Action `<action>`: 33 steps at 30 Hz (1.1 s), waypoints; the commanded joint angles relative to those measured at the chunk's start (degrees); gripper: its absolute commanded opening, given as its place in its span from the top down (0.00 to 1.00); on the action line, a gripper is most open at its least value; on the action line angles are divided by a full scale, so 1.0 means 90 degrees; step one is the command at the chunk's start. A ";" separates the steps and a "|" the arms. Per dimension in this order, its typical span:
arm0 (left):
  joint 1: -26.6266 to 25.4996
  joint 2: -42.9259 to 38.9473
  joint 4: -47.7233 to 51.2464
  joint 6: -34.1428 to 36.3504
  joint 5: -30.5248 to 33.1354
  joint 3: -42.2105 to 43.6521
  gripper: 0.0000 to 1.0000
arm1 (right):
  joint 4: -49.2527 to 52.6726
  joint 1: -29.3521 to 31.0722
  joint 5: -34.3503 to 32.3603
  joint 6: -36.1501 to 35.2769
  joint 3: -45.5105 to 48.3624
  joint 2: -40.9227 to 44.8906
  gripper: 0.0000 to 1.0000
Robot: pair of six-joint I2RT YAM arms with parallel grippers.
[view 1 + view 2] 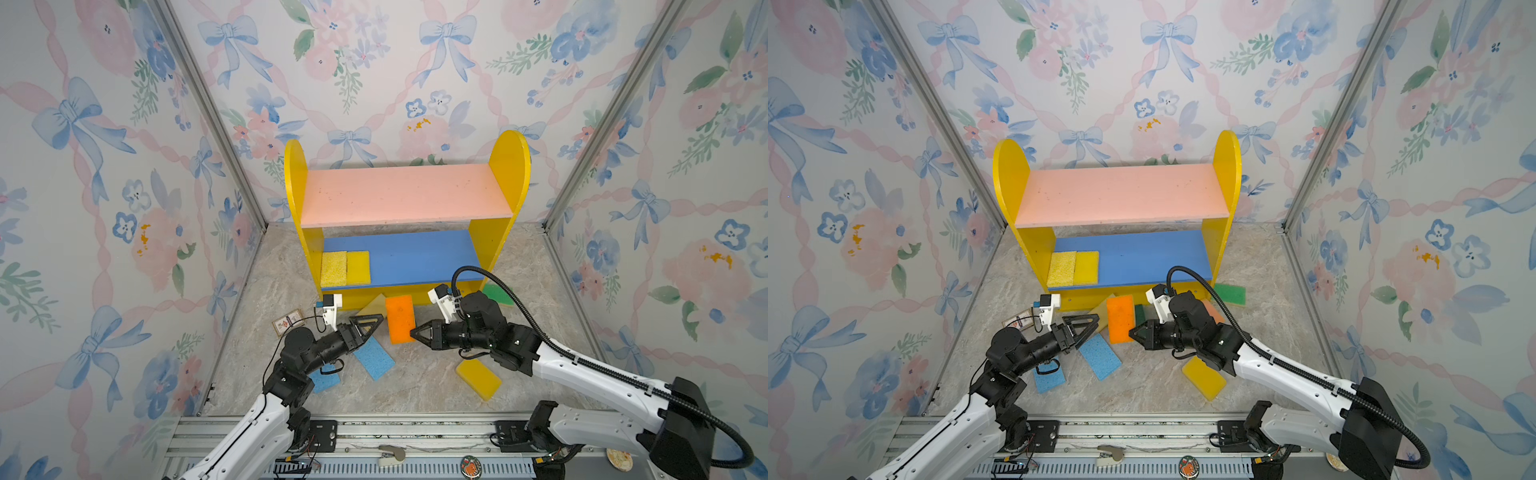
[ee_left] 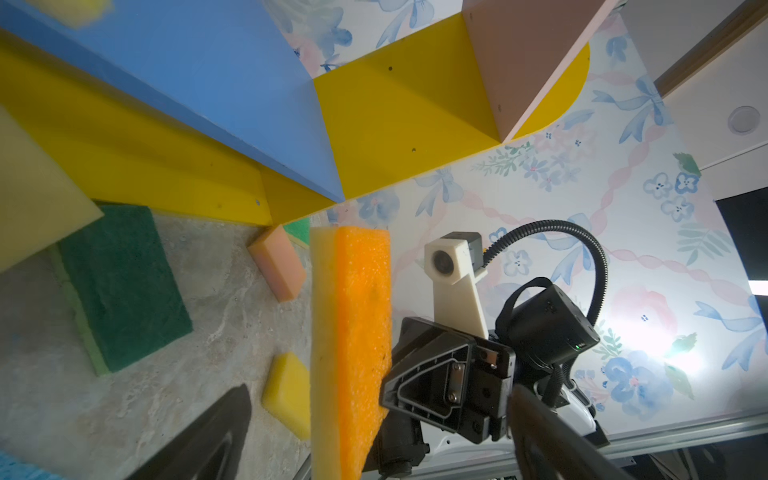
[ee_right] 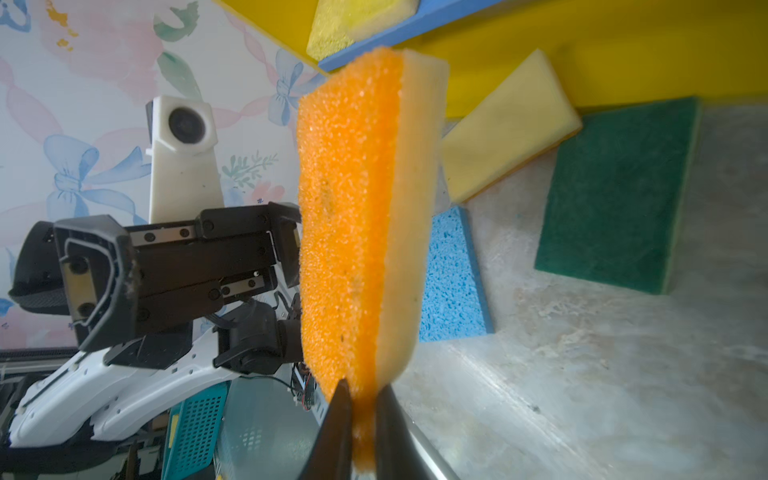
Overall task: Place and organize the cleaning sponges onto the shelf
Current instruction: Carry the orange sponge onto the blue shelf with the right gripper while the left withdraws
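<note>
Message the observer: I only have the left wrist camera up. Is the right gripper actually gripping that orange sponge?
Observer: Yes. The right wrist view shows the right gripper pinched shut on one short end of the orange sponge.
Operator: How many are put away?
Observer: Two. In both top views a rough yellow sponge and a smooth yellow sponge lie side by side at the left end of the blue board of the shelf.
Operator: And the top level?
Observer: The pink board has nothing on it.
</note>
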State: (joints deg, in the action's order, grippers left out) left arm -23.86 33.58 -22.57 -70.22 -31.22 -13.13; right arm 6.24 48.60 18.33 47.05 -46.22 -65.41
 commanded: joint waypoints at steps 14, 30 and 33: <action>0.0488 0.0019 0.4672 0.3804 0.3011 -0.2131 0.02 | 0.0972 -0.0958 -0.0209 -0.0914 -0.2987 -0.2681 0.87; 0.0885 -0.0356 0.4943 0.4035 0.3312 -0.2180 0.02 | 0.0855 -0.1200 0.0285 -0.1058 -0.4219 -0.4269 0.87; 0.0891 -0.0327 0.4942 0.4031 0.3303 -0.2175 0.02 | 0.0868 -0.1210 0.0327 -0.1058 -0.4427 -0.4474 0.87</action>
State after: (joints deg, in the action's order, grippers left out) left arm -16.29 30.33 21.12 -35.51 -1.91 -31.73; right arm 13.63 38.54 20.38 38.28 -82.89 -103.94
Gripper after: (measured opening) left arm 0.979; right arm 0.128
